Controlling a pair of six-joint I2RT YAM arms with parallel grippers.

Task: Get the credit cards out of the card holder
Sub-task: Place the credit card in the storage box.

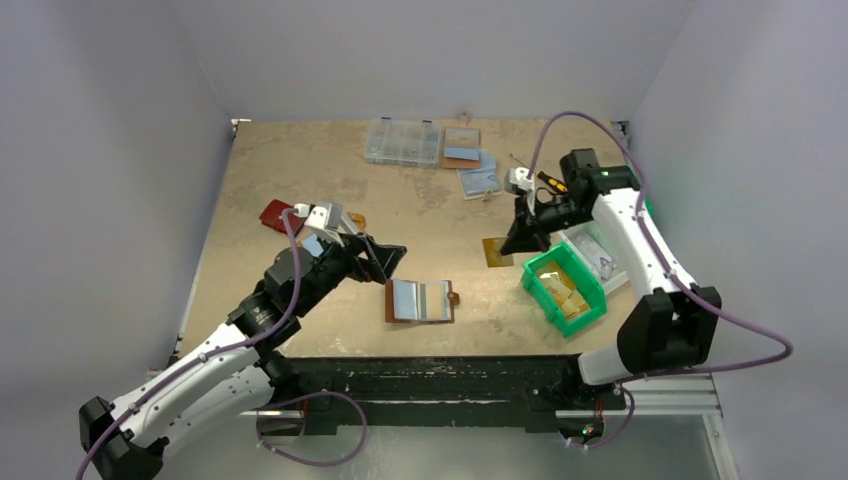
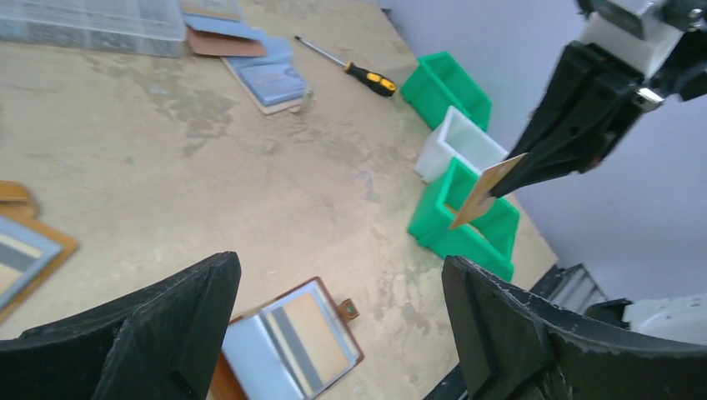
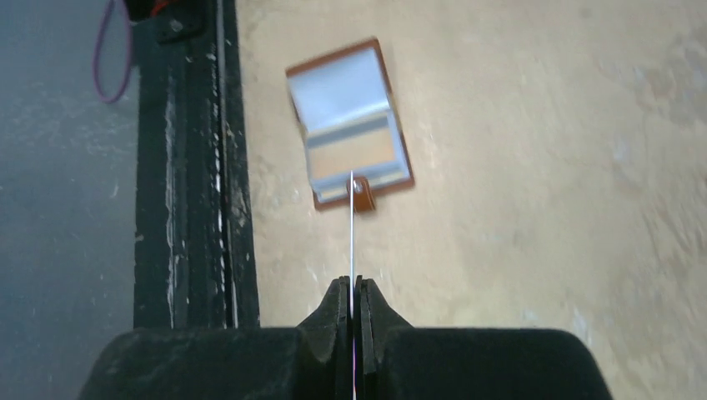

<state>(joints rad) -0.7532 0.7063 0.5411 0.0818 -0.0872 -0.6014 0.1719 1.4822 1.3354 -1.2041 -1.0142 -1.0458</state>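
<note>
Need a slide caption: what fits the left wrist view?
Open left gripper frames the opened card holder; right gripper pinches a gold credit card.

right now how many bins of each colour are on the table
green bins: 2
white bin: 1
total: 3

Brown card holder (image 1: pixel 420 300) lies open and flat near centre, sleeves up; a gold credit card (image 2: pixel 482 192) hangs pinched in the right tool (image 2: pixel 510 175).
</note>
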